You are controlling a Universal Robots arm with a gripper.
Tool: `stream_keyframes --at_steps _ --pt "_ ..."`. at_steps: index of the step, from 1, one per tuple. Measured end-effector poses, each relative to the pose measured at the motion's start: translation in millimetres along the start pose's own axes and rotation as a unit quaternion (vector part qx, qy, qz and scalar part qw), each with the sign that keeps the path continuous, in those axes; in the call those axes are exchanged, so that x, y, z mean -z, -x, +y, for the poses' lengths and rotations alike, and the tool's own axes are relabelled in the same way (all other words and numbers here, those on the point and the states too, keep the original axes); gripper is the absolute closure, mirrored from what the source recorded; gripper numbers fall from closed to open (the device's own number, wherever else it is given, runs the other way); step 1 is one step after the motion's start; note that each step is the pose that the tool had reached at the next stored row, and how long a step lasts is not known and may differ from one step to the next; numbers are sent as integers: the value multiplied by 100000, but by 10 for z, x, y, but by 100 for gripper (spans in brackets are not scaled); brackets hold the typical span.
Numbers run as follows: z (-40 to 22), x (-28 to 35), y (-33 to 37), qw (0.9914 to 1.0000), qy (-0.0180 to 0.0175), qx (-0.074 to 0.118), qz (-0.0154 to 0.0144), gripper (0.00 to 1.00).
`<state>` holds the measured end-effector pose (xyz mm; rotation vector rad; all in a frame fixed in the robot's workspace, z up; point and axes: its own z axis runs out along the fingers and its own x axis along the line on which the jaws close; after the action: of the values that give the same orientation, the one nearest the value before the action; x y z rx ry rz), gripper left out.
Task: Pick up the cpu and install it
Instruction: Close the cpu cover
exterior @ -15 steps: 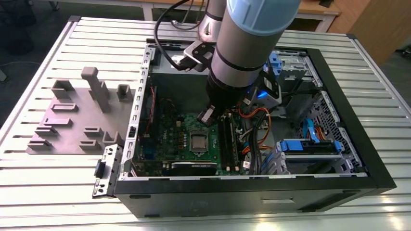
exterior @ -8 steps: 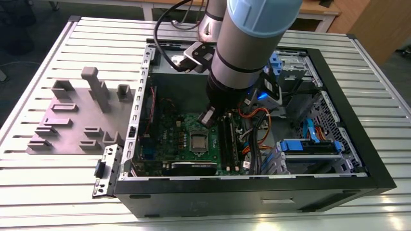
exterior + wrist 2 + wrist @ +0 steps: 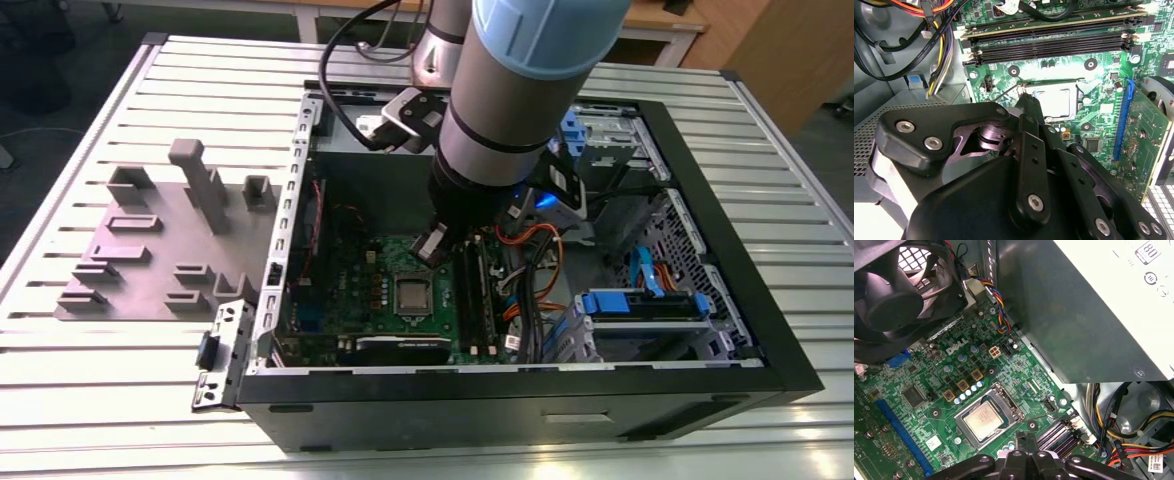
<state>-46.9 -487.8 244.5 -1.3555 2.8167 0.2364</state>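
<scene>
The cpu [image 3: 985,420] lies flat in the socket of the green motherboard [image 3: 919,390], its silvery top showing inside the silver socket frame [image 3: 1006,402]. The cpu [image 3: 1056,100] shows this way in both wrist views, and the exterior view has the cpu [image 3: 412,293] mid-board inside the open computer case. My gripper [image 3: 430,247] hangs just above the board beside the socket. Its dark fingers meet in one narrow tip [image 3: 1028,102] at the socket's edge, close to the thin wire lever [image 3: 1004,92]. The gripper [image 3: 1026,440] holds nothing.
The black case walls [image 3: 534,385] surround the arm. Memory slots [image 3: 1054,42] run along one side of the socket, and a black fan [image 3: 894,295], a big grey metal box [image 3: 1089,315] and cable bundles [image 3: 1126,435] stand close by. A grey fixture plate [image 3: 160,240] lies at the exterior view's left.
</scene>
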Motion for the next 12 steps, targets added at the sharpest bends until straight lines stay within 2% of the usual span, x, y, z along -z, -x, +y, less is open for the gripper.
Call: stream_keyframes --at_steps 12 --pt "-1 -2 -1 100000 18 188 26 89"
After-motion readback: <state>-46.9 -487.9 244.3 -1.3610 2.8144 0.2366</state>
